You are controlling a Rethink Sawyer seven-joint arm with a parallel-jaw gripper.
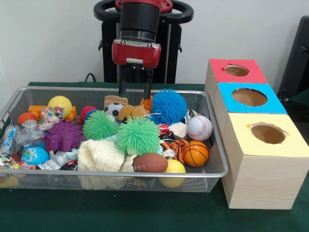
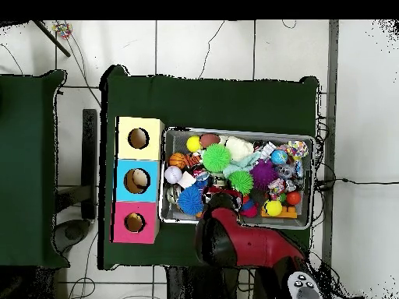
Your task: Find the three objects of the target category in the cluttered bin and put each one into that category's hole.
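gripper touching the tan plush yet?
Cannot tell. In the front view the gripper reaches down at the bin's far side just above the tan plush, but contact or gap isn't plain. In the overhead view the arm hides it.

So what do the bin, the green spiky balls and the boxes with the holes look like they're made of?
The bin looks like silver wire mesh with a thicker shiny metal rim; you can see through its walls. The green spiky balls appear to be soft rubber, covered in thin floppy strands. The boxes look like pale wood, with visible grain, topped with matte coloured sheets, possibly card.
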